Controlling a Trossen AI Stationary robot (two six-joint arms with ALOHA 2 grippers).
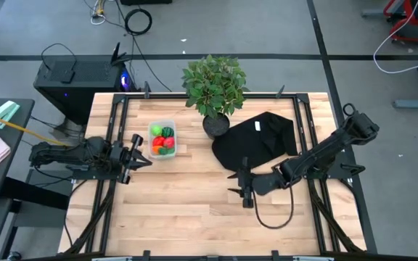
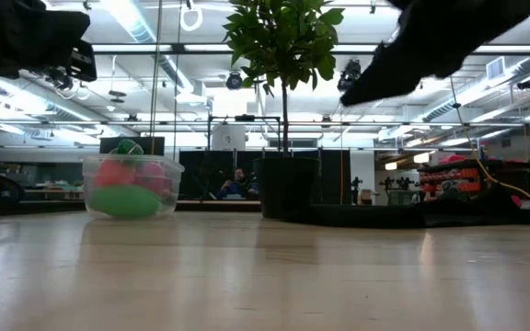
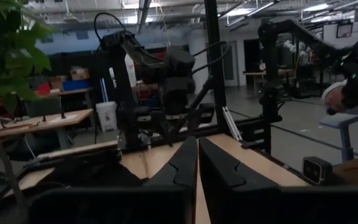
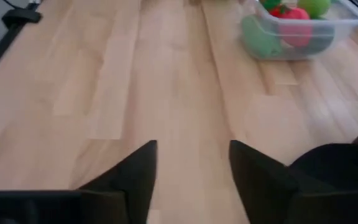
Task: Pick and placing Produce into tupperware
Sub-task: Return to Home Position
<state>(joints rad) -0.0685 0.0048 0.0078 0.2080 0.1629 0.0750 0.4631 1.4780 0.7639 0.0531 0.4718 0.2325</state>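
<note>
The clear tupperware tub (image 1: 162, 138) stands on the table left of centre, holding the toy produce (image 1: 163, 140): red, pink-red, green and orange pieces. It also shows in the low view (image 2: 132, 187) and the right wrist view (image 4: 303, 23). My left gripper (image 1: 135, 158) is shut and empty, just left of the tub, above the table. My right gripper (image 1: 244, 190) is open and empty, right of centre, beside the black cloth; its fingers show in the right wrist view (image 4: 191, 168).
A leafy potted plant (image 1: 215, 87) stands at the far middle. A black cloth sheet (image 1: 256, 141) lies right of centre under the right arm. A black cable (image 1: 274, 214) loops above the table near the right gripper. Bare wood lies toward the near edge.
</note>
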